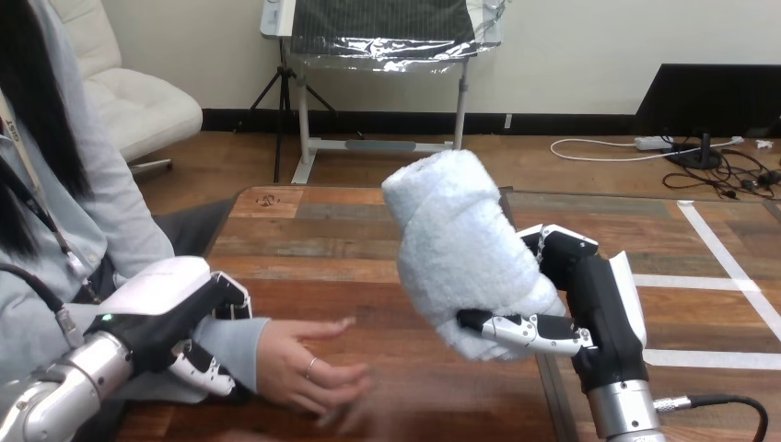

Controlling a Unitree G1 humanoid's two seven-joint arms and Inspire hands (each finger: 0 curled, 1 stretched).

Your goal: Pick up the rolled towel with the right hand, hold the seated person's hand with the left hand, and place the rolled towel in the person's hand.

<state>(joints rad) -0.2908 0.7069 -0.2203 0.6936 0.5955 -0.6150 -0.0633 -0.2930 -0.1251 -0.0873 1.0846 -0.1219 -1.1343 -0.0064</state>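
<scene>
A white rolled towel (460, 249) is held upright above the table's middle, tilted a little to the left. My right hand (589, 308) is shut on its lower part, the thumb (516, 329) crossing its front. At the lower left the person's hand (308, 368) is just above the table, fingers pointing right, about a hand's width left of the towel. My left hand (175, 322) is curled round the person's sleeved wrist (235, 345), with fingers showing below the sleeve.
The wooden table (350, 239) stretches ahead, with white tape lines (728, 267) on its right part. The person sits at the left side, their arm coming in over the table's left edge.
</scene>
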